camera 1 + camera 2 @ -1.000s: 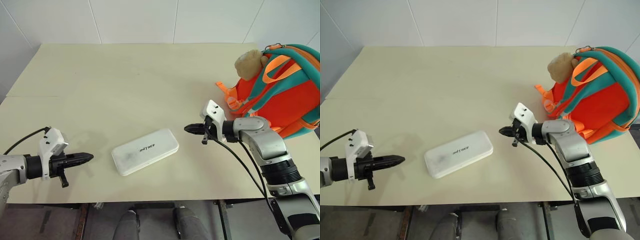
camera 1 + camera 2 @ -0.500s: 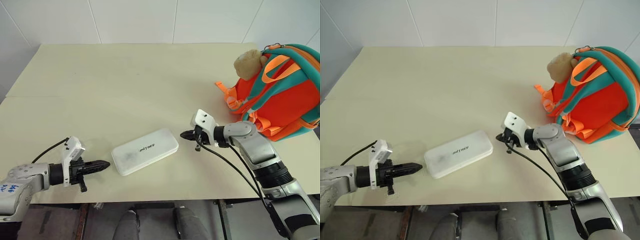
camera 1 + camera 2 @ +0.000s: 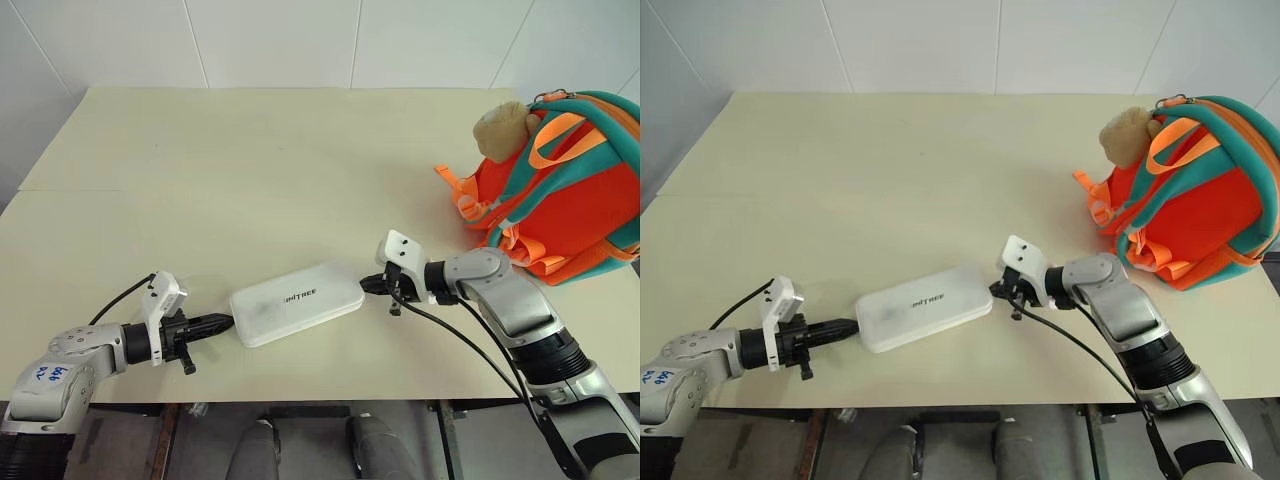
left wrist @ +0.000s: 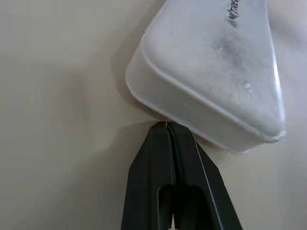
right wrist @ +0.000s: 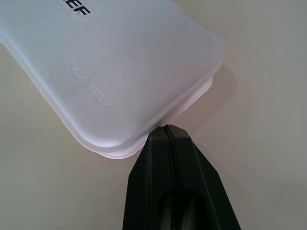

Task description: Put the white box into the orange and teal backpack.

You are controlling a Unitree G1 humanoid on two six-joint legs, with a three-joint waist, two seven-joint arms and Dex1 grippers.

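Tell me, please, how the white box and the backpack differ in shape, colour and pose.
The white box is flat and lies low; the orange and teal backpack is rounded and bulky. The box is plain white with small dark lettering; the backpack has bright straps and a tan plush head. Both rest on the table.

Bare test room or lab, plain cream table (image 3: 250, 150), white panelled wall (image 3: 300, 40) beyond it, nothing homely about

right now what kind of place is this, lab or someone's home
Probably a lab or test room, not a home: a bare cream table against a plain white panelled wall, holding just a white box and an orange and teal backpack set out as props.
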